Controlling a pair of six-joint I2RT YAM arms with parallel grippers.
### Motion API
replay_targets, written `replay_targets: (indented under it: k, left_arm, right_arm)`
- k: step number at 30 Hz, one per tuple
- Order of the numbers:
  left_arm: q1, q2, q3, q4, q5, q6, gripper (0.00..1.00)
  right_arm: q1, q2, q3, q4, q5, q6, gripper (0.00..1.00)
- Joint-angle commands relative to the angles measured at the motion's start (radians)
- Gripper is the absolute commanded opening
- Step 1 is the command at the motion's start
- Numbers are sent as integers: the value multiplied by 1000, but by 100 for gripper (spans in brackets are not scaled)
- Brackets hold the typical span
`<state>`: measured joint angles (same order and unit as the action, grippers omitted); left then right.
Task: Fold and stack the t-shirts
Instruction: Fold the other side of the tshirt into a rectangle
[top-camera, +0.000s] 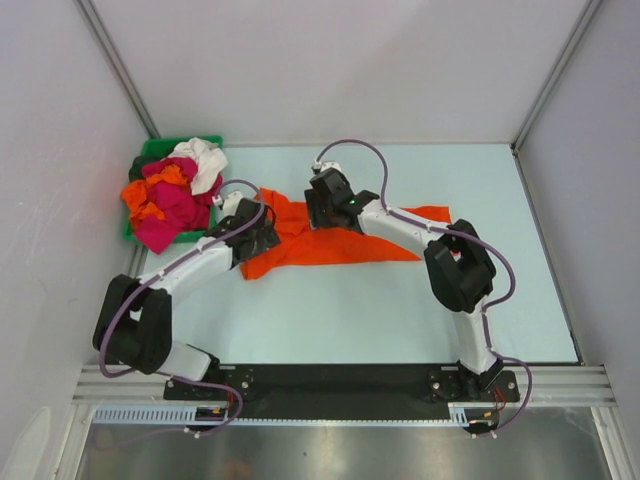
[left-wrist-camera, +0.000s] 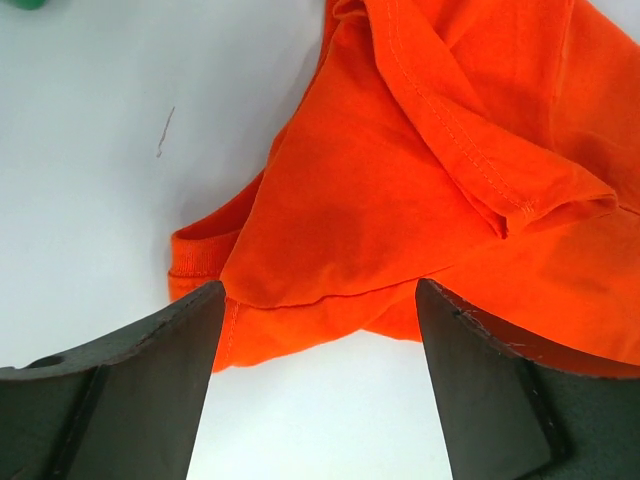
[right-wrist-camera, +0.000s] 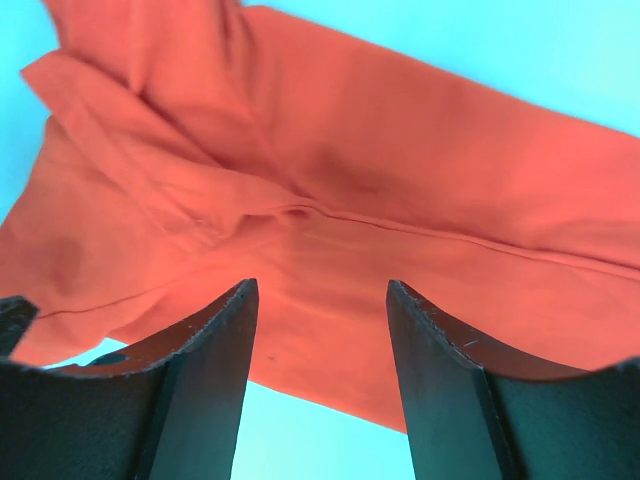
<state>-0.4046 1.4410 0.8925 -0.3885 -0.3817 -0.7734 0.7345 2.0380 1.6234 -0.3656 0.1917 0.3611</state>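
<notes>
You've got a green bin (top-camera: 150, 152) at the table's (top-camera: 400, 310) far-left corner, with magenta, orange and white t-shirts (top-camera: 172, 195) heaped in it. Just right of it is your left hand (left-wrist-camera: 320, 300), fingers apart and nothing clamped, over the left end of the orange t-shirt (top-camera: 300, 250). That shirt lies bunched mid-table, nearer the far edge. Your right hand (right-wrist-camera: 320, 290) is over its middle, fingers apart, gripping nothing.

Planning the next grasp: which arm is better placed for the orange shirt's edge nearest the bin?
Probably left: the open left gripper frames the orange t-shirt at the edge by the bin; the right gripper sits over its middle.
</notes>
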Motion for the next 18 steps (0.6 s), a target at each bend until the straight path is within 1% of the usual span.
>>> replay_targets:
  k: [1, 4, 5, 7, 10, 14, 18]
  left_arm:
    - [42, 18, -7, 69, 78, 56, 83]
    - [49, 91, 52, 70, 90, 71, 80]
    - [49, 110, 90, 69, 96, 72, 77]
    - [50, 159, 134, 63, 116, 71, 73]
    - [46, 191, 164, 65, 139, 72, 72]
    - [35, 191, 206, 62, 119, 106, 71]
    - [30, 248, 308, 31, 116, 135, 72]
  right_arm:
    - [9, 54, 70, -6, -8, -25, 60]
    - [6, 47, 66, -15, 2, -22, 59]
    - [6, 47, 66, -24, 11, -25, 59]
    - [3, 44, 58, -33, 25, -30, 59]
    - [-4, 18, 7, -29, 32, -21, 59]
    - [-26, -10, -82, -13, 43, 18, 58]
    - [-72, -38, -184, 16, 41, 73, 57]
